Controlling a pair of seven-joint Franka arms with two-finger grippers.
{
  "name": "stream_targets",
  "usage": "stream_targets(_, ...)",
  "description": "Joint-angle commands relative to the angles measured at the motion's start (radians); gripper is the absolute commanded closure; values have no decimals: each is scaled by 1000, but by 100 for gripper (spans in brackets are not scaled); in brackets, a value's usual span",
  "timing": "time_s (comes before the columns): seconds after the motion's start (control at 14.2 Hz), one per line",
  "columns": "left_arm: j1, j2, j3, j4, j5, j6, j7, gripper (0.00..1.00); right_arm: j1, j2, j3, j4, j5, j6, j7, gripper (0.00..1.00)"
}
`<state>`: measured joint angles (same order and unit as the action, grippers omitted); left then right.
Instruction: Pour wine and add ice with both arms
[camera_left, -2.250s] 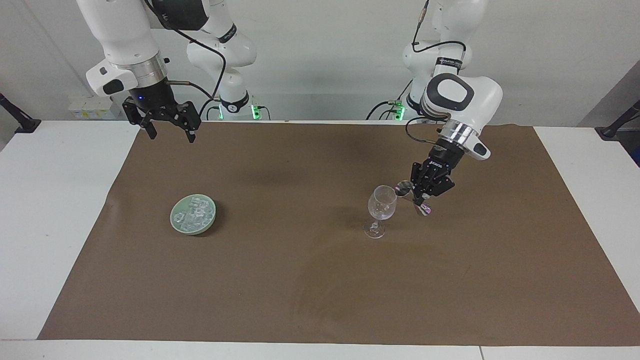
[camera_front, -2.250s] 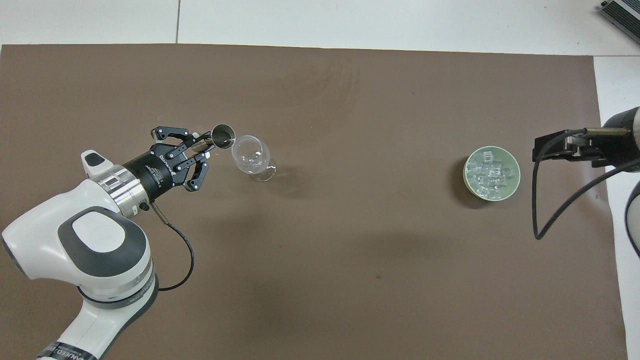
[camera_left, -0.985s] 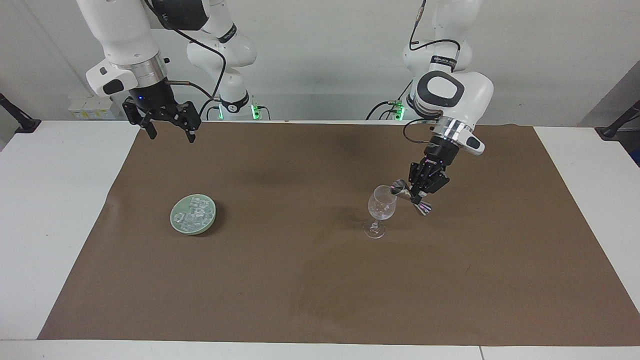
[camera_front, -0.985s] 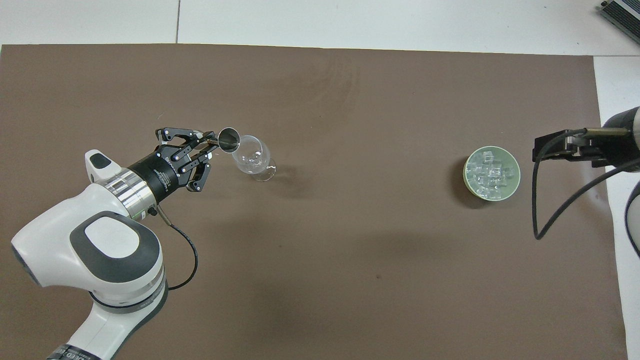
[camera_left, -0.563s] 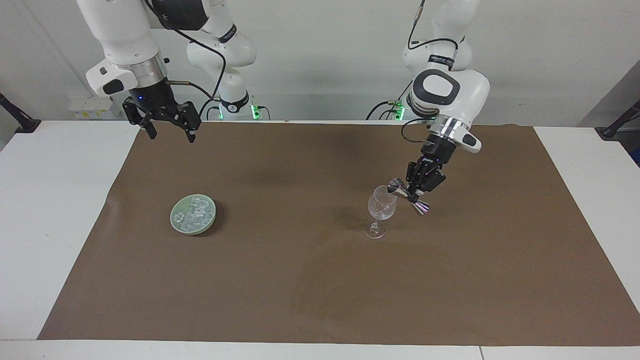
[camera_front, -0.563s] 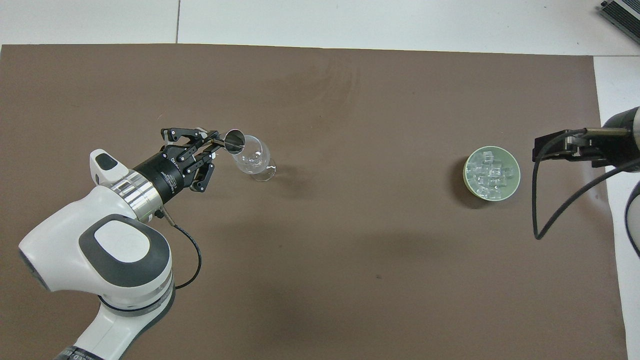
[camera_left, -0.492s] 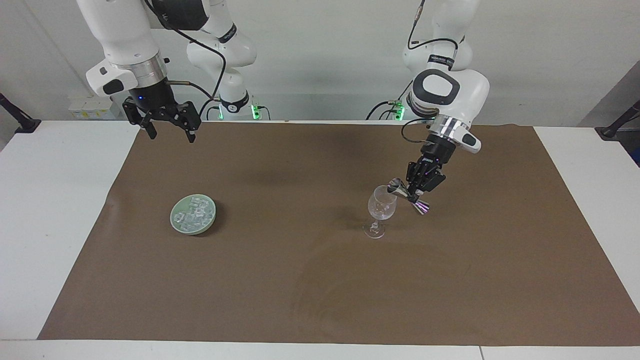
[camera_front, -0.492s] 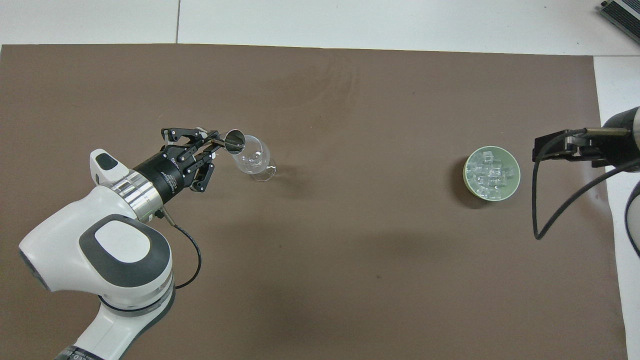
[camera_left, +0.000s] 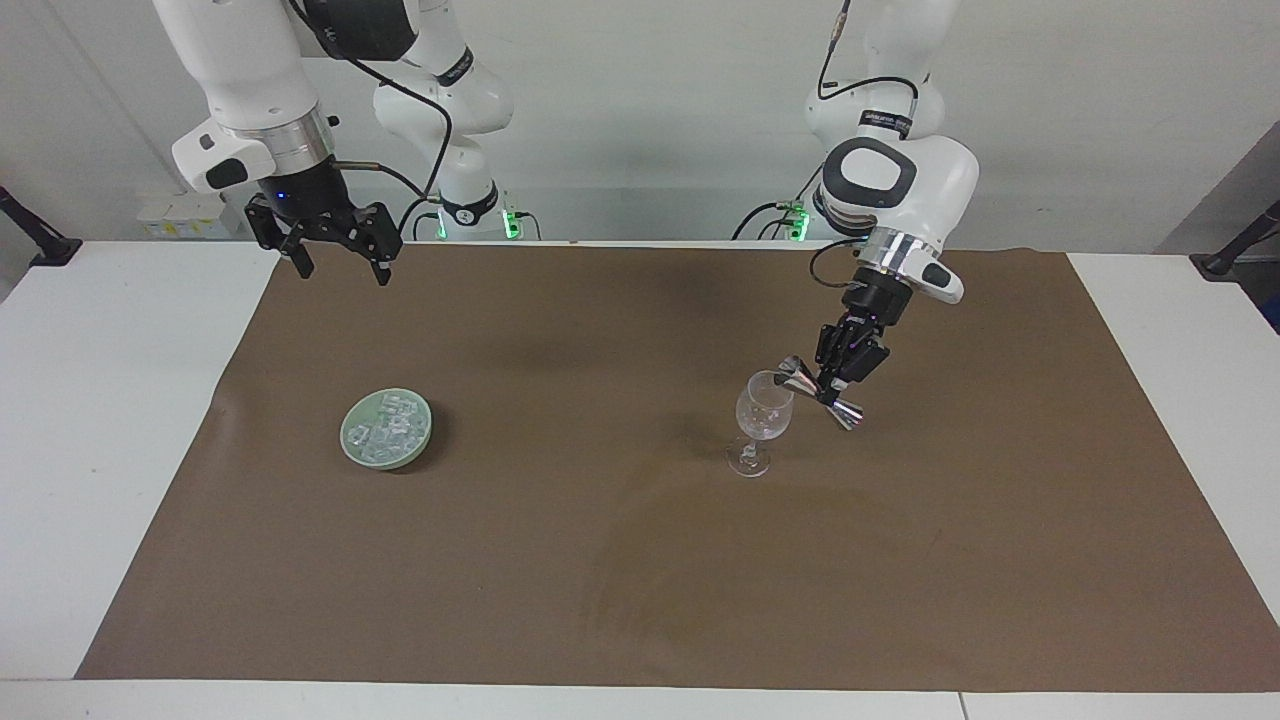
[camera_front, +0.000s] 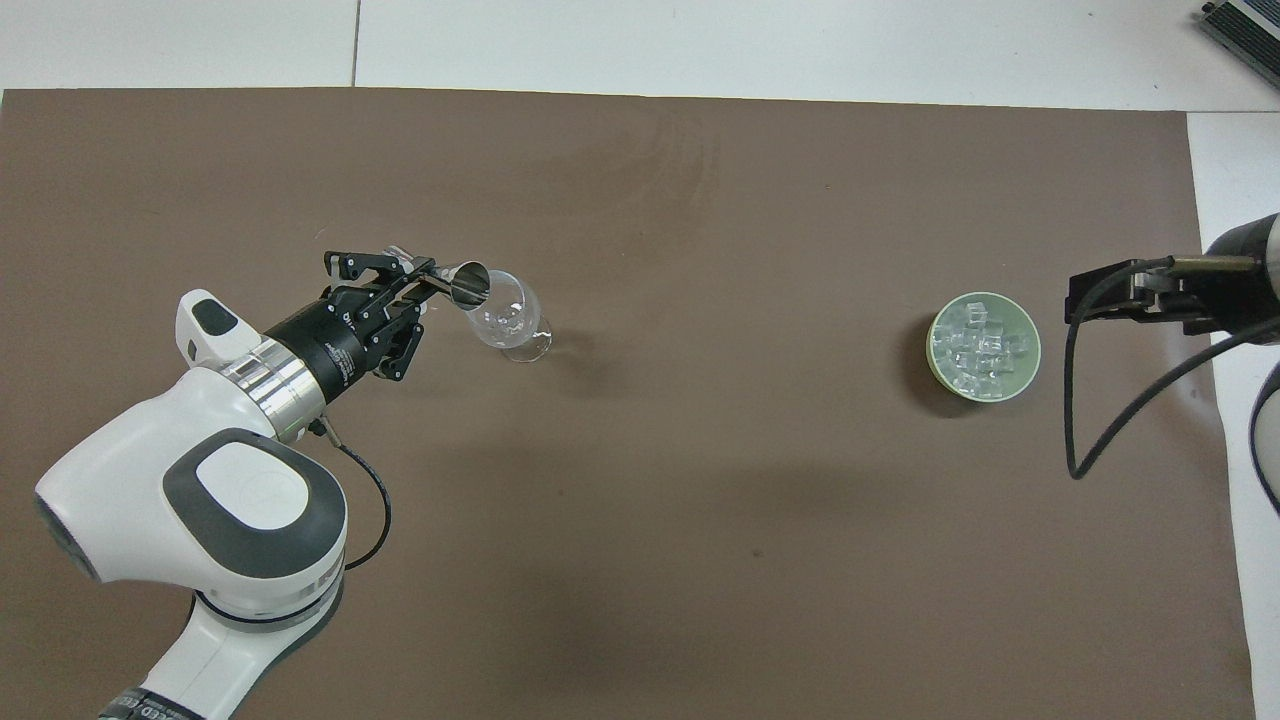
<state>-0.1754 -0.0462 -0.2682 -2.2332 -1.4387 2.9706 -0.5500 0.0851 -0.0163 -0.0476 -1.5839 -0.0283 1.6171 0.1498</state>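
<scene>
A clear wine glass (camera_left: 762, 415) (camera_front: 508, 318) stands upright on the brown mat. My left gripper (camera_left: 826, 385) (camera_front: 432, 287) is shut on the waist of a steel double-ended jigger (camera_left: 819, 391) (camera_front: 462, 283). The jigger is tipped, one mouth over the glass rim. No wine shows in the glass. Ice (camera_left: 390, 427) (camera_front: 982, 348), small clear cubes, is heaped in a pale green dish (camera_left: 352, 444) (camera_front: 936, 362) toward the right arm's end. My right gripper (camera_left: 338, 262) hangs open in the air by the mat's corner at the robots' edge, apart from the dish.
A brown mat (camera_left: 640, 560) (camera_front: 700, 560) covers most of the white table (camera_left: 90, 400). Black clamp posts (camera_left: 35, 235) stand at both ends of the table near the robots' edge.
The left wrist has turned, tipping the jigger further, its mouth closer over the glass rim. The right arm has stayed still.
</scene>
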Motion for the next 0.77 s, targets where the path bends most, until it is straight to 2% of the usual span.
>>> stream_targets(0.0,-29,3,14,4,9,41,30,100,-10,-24,3,-31,7,23,-16,0)
stream_targets(0.7,-35,16,15,12,41,60,68,100,-10,-24,3,-31,5,23,-16,0)
